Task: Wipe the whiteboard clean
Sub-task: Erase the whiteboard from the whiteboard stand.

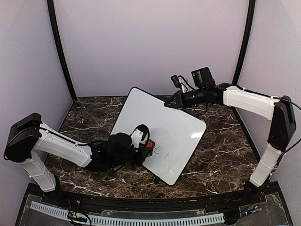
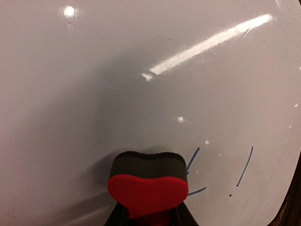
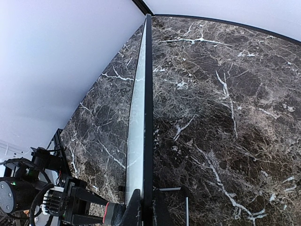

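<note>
The whiteboard (image 1: 164, 129) stands tilted on the marble table, white with a thin black rim; faint blue strokes (image 1: 160, 151) remain near its lower left. My left gripper (image 1: 146, 147) is shut on a red and black eraser (image 2: 148, 186), whose dark felt presses on the board face (image 2: 141, 84) beside blue marks (image 2: 245, 165). My right gripper (image 1: 170, 102) is shut on the board's top edge; in the right wrist view its fingers (image 3: 134, 209) clamp the black rim (image 3: 148, 117), seen edge-on.
Dark marble tabletop (image 1: 221, 155) around the board. Purple walls and black corner posts (image 1: 60, 52) close the back and sides. A thin metal stand leg (image 3: 186, 209) shows behind the board. A perforated rail (image 1: 141, 219) runs along the near edge.
</note>
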`<action>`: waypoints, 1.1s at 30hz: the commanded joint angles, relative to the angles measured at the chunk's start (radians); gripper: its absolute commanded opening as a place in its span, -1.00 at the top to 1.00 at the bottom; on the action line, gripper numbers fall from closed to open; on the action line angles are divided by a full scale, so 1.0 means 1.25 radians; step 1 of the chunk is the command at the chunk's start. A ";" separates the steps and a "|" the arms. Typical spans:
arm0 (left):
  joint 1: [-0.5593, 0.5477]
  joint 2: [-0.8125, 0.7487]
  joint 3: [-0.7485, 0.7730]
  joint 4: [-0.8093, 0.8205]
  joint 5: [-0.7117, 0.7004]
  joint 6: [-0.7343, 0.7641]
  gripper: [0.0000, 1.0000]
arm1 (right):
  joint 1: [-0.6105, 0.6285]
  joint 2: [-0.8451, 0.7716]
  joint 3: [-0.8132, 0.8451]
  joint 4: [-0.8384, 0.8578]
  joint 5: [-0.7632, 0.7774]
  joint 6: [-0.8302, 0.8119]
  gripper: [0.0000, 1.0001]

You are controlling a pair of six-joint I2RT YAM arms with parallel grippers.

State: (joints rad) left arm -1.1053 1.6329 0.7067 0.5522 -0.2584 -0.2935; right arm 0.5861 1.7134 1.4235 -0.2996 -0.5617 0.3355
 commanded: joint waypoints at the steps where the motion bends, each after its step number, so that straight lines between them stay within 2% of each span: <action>1: 0.029 -0.004 0.042 -0.048 0.027 0.025 1.00 | 0.043 0.045 -0.053 -0.052 -0.015 -0.053 1.00; 4: 0.075 0.006 0.093 -0.033 0.064 0.051 1.00 | 0.043 0.049 -0.058 -0.046 -0.019 -0.049 1.00; 7: 0.085 0.039 0.172 -0.051 0.059 0.086 1.00 | 0.043 0.049 -0.059 -0.046 -0.020 -0.050 1.00; 11: 0.084 0.066 0.218 -0.068 0.073 0.086 1.00 | 0.043 0.048 -0.060 -0.045 -0.018 -0.052 1.00; 18: 0.021 0.060 0.123 -0.078 0.043 0.051 1.00 | 0.042 0.056 -0.055 -0.046 -0.021 -0.055 1.00; 26: 0.008 0.022 -0.012 -0.075 0.014 -0.010 1.00 | 0.040 0.066 -0.045 -0.045 -0.026 -0.056 1.00; 30: 0.009 0.029 0.005 -0.086 -0.048 0.001 1.00 | 0.040 0.069 -0.048 -0.043 -0.028 -0.055 1.00; 33: 0.026 0.050 0.076 -0.099 -0.093 0.021 1.00 | 0.039 0.072 -0.045 -0.045 -0.028 -0.056 1.00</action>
State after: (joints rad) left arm -1.1103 1.6432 0.7326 0.5343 -0.2440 -0.2890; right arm 0.5831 1.7168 1.4170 -0.2848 -0.5732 0.3431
